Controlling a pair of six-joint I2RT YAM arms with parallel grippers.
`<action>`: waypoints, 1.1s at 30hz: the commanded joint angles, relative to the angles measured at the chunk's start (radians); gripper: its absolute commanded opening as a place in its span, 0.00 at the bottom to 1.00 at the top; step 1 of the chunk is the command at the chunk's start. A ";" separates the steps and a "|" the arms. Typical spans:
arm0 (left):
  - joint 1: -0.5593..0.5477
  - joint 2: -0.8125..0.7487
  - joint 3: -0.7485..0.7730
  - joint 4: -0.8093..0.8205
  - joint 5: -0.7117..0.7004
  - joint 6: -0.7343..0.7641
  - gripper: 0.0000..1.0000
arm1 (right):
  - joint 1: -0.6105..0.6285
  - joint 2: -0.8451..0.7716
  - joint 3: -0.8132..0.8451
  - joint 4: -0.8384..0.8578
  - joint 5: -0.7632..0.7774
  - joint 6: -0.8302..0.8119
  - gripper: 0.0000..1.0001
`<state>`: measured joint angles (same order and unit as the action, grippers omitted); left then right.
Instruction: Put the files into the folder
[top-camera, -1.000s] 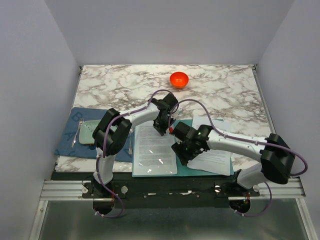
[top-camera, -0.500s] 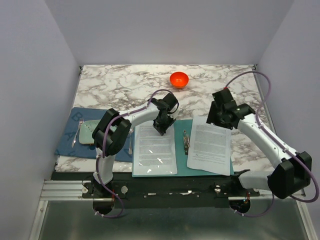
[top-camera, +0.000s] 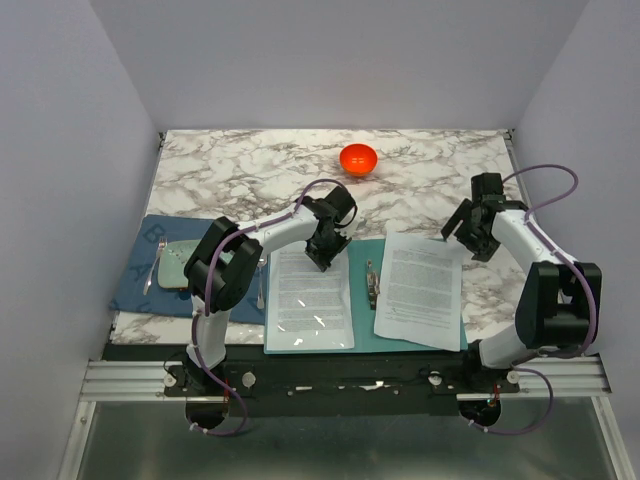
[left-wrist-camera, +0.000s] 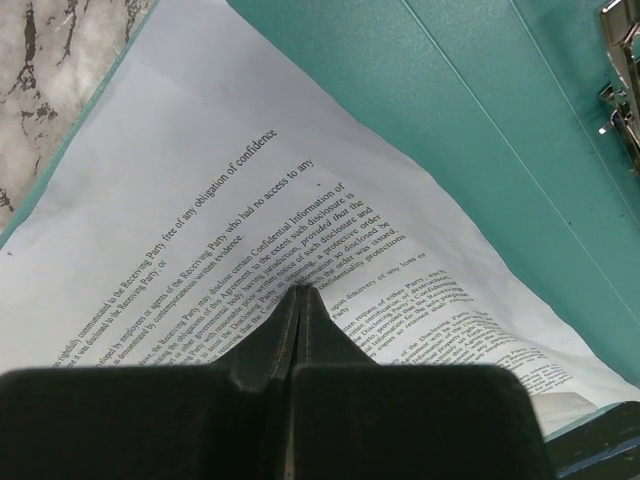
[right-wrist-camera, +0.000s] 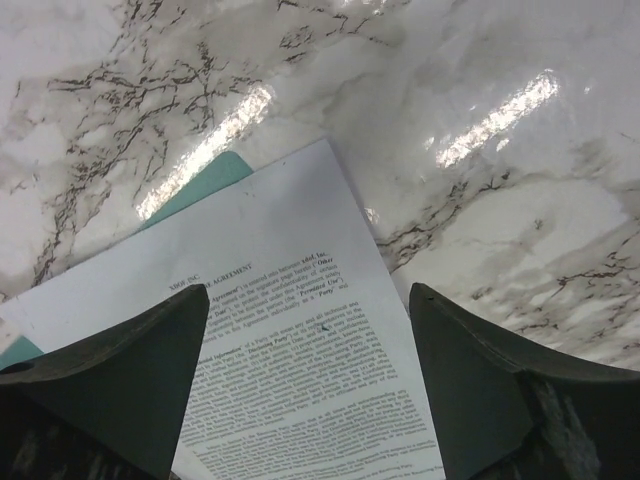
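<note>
Evidently your left gripper (left-wrist-camera: 300, 295), closed tight, pins the flat teal-green folder (top-camera: 362, 325) open at the near edge of the table (top-camera: 250, 165), so your wide-open right gripper (right-wrist-camera: 310, 292) can square the white printed sheets (top-camera: 420, 285) skewed on it

1. Polished stone worktop (top-camera: 250, 170): a white marble pattern with grey and black veins.
2. Thin flat teal-green folder (left-wrist-camera: 480, 120): plain teal all over, with a small silver metal clip (left-wrist-camera: 620, 65).
3. White paper sheets (top-camera: 420, 288): white, covered in dense lines of small black print.
4. Round glossy bowl (top-camera: 358, 158): bright orange-red.
5. Soft cloth mat (top-camera: 135, 282): dark blue with faint paler marks.
6. Shallow rectangular tray (top-camera: 178, 265): pale green.
7. Left arm (top-camera: 275, 232) and right arm (top-camera: 530, 238): white links, black joints and purple cables.
8. Left pincer (left-wrist-camera: 300, 292) and right pincer (right-wrist-camera: 310, 300): matt black.
</note>
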<state>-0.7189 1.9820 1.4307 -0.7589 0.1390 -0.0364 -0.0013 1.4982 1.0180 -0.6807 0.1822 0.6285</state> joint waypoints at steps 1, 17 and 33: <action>0.007 -0.038 0.011 -0.019 0.019 0.018 0.00 | -0.025 0.045 -0.001 0.063 -0.069 0.000 0.91; 0.006 -0.043 0.000 -0.025 0.034 0.026 0.00 | -0.077 0.143 -0.035 0.113 -0.108 0.042 0.94; 0.004 -0.034 0.008 -0.030 0.040 0.024 0.00 | -0.085 0.172 -0.064 0.188 -0.274 0.033 0.94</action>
<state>-0.7189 1.9800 1.4307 -0.7734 0.1524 -0.0254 -0.0807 1.6585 0.9813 -0.5274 -0.0338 0.6559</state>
